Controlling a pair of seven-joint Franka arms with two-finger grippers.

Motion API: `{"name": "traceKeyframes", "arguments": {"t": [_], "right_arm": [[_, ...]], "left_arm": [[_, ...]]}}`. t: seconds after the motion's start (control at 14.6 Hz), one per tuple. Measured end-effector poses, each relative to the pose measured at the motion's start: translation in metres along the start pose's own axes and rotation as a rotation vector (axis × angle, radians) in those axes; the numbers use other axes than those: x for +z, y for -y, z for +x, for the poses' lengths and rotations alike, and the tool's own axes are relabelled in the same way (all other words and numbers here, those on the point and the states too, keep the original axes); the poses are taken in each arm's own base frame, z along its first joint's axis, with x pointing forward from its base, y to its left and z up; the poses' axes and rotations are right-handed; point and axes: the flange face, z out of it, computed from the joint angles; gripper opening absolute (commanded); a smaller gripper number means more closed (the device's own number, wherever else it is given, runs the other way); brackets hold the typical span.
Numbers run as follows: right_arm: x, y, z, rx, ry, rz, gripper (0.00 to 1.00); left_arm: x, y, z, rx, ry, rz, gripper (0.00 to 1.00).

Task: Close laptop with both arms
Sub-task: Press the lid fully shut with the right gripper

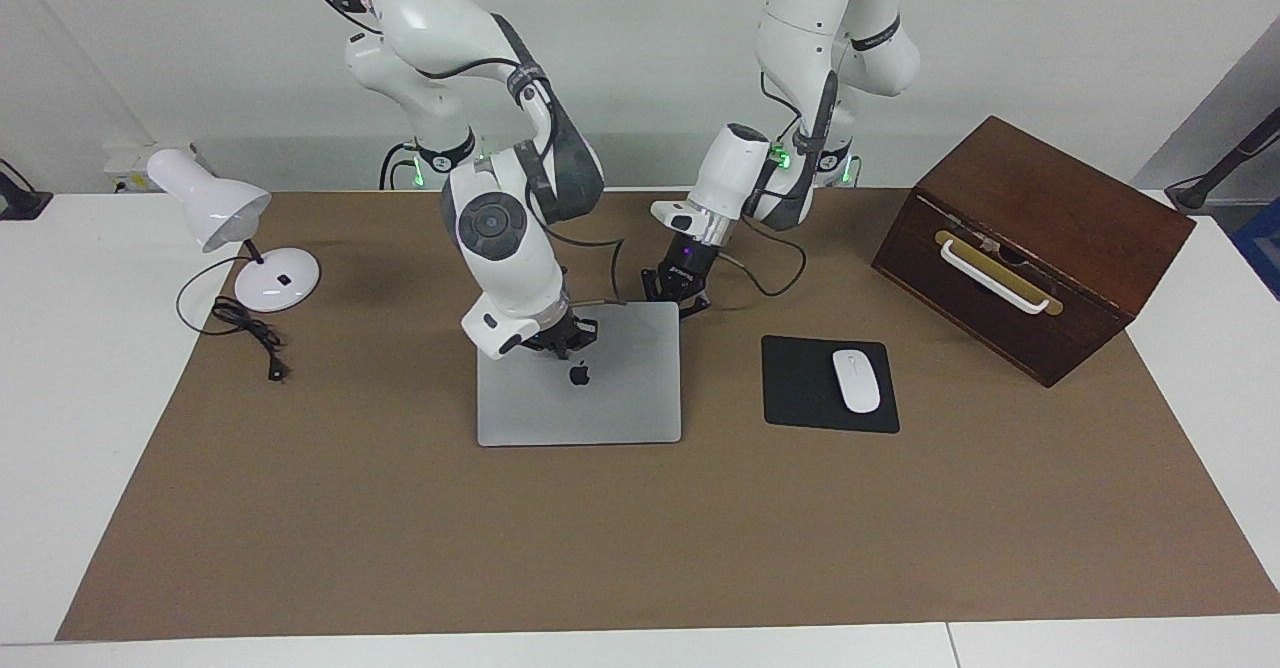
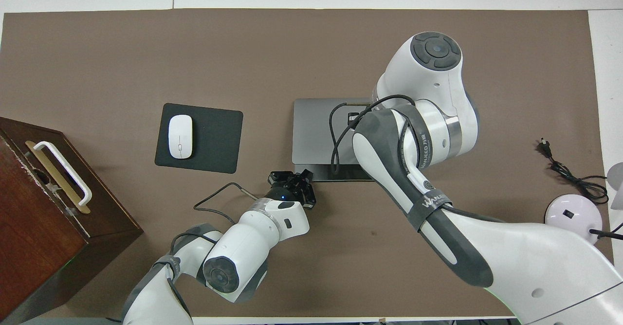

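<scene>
The silver-grey laptop (image 1: 600, 403) lies in the middle of the brown mat with its lid partly open and the apple logo facing up. It also shows in the overhead view (image 2: 314, 130), half covered by my right arm. My right gripper (image 1: 565, 340) rests on the lid just above the logo, toward the edge nearer the robots; in the overhead view its own arm hides it. My left gripper (image 1: 684, 298) is low at the laptop's corner nearest the robots, at the left arm's end. In the overhead view (image 2: 292, 176) its fingers are spread and hold nothing.
A black mouse pad (image 1: 790, 388) with a white mouse (image 1: 856, 380) lies beside the laptop toward the left arm's end. A brown wooden box (image 1: 1040, 238) with a white handle stands past it. A white desk lamp (image 1: 225, 213) and its cord (image 1: 250, 333) are at the right arm's end.
</scene>
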Motion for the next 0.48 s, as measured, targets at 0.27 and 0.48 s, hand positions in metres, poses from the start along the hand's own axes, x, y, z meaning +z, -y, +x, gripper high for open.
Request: {"name": "traceKeyframes", "arguments": {"t": [0.27,0.48], "right_arm": [[0.023,-0.005,0.0,0.008,-0.026,0.006,0.0],[0.034,-0.007,-0.002,0.01,-0.029,0.006,0.0]], "left_arm": [[0.0,0.0,0.0,0.0,0.0,0.0,0.0],[0.0,0.0,0.0,0.0,0.0,0.0,0.0]]}}
